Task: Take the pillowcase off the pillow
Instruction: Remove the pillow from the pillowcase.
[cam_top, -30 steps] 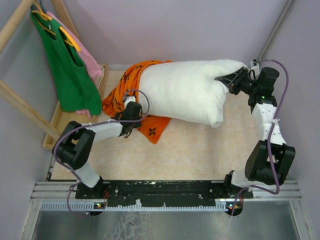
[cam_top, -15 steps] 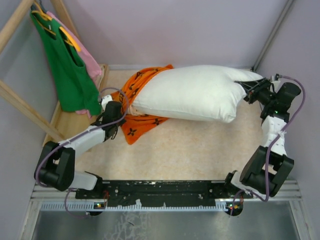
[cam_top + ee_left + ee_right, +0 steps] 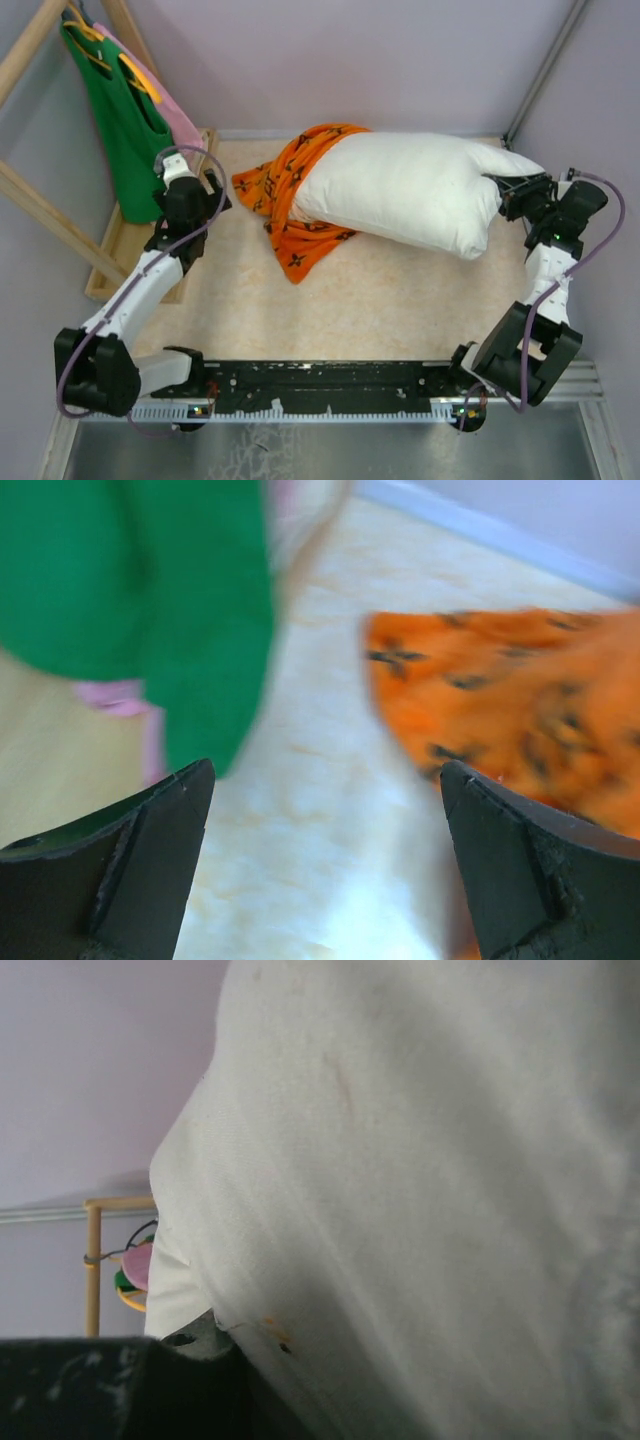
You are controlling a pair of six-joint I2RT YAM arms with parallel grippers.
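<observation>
The white pillow (image 3: 410,195) lies across the back of the table, with its left end still inside the orange pillowcase (image 3: 290,205). The rest of the case is bunched up and spills onto the table in front. My right gripper (image 3: 512,196) is shut on the pillow's right corner, and white pillow cloth (image 3: 420,1210) fills the right wrist view. My left gripper (image 3: 188,192) is open and holds nothing. It is to the left of the case and apart from it, close to the hanging clothes. In the left wrist view the open left gripper (image 3: 325,810) frames bare table, with the pillowcase (image 3: 520,700) to its right.
A green tank top (image 3: 135,130) and a pink garment (image 3: 180,120) hang from a wooden rack (image 3: 40,215) at the left. The tank top (image 3: 150,600) is just ahead-left of my left fingers. Pale lavender walls close the back and right.
My left gripper let go of the pillowcase, opened and swung back left toward the rack. My right gripper pulled the pillow rightward, so more of the pillow is out of the case.
</observation>
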